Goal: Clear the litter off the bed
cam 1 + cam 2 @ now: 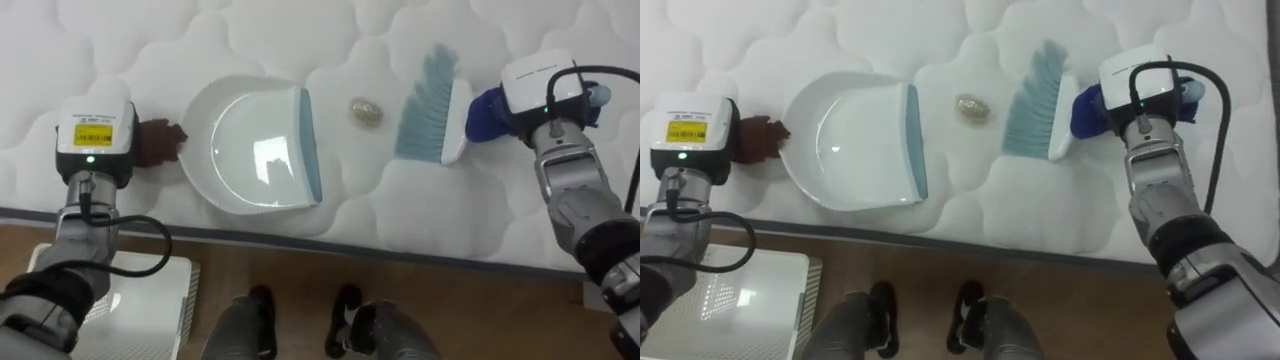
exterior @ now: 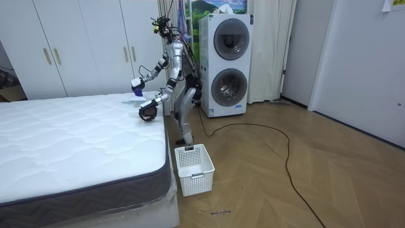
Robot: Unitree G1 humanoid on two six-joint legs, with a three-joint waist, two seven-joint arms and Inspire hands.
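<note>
Gripping the rear of a white plastic dustpan (image 1: pixel 255 150), the left hand (image 1: pixel 158 143) lies curled on the white quilted mattress (image 1: pixel 300 40). A small crumpled beige scrap (image 1: pixel 365 111) sits between pan and blue-bristled white hand brush (image 1: pixel 430 105), whose handle the right hand (image 1: pixel 487 113) clasps.

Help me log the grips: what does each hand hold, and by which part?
Left hand holds the dustpan by its handle end; right hand holds the brush by its handle.
</note>
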